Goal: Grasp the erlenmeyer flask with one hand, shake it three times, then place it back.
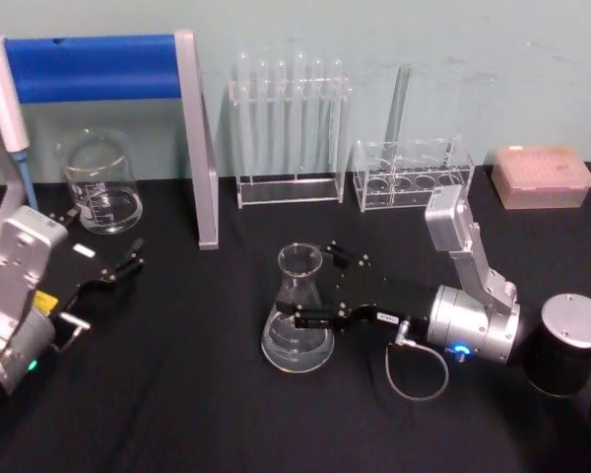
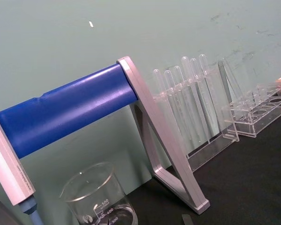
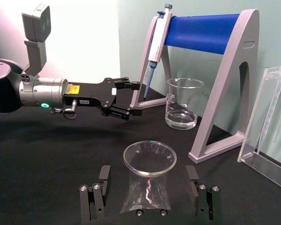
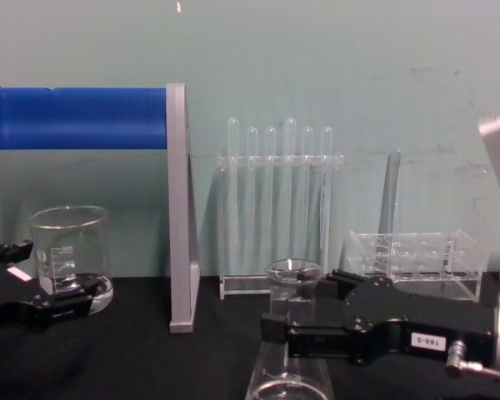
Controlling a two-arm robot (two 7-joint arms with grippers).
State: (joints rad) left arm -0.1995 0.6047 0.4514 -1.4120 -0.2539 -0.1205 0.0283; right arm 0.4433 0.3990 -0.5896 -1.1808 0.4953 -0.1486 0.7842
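- Head view: we see the flask (image 1: pixel 297 313) upright at centre; the right gripper (image 1: pixel 313 283) reaches in from 3 o'clock, fingers spread either side of its neck; the left gripper (image 1: pixel 133 256) sits open at 9 o'clock, farther away.
- Right wrist view: we see gaps both sides; nothing gripped.

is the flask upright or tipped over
Upright: the erlenmeyer flask stands on its wide base, rim up, inside the open right gripper; left gripper parked aside.
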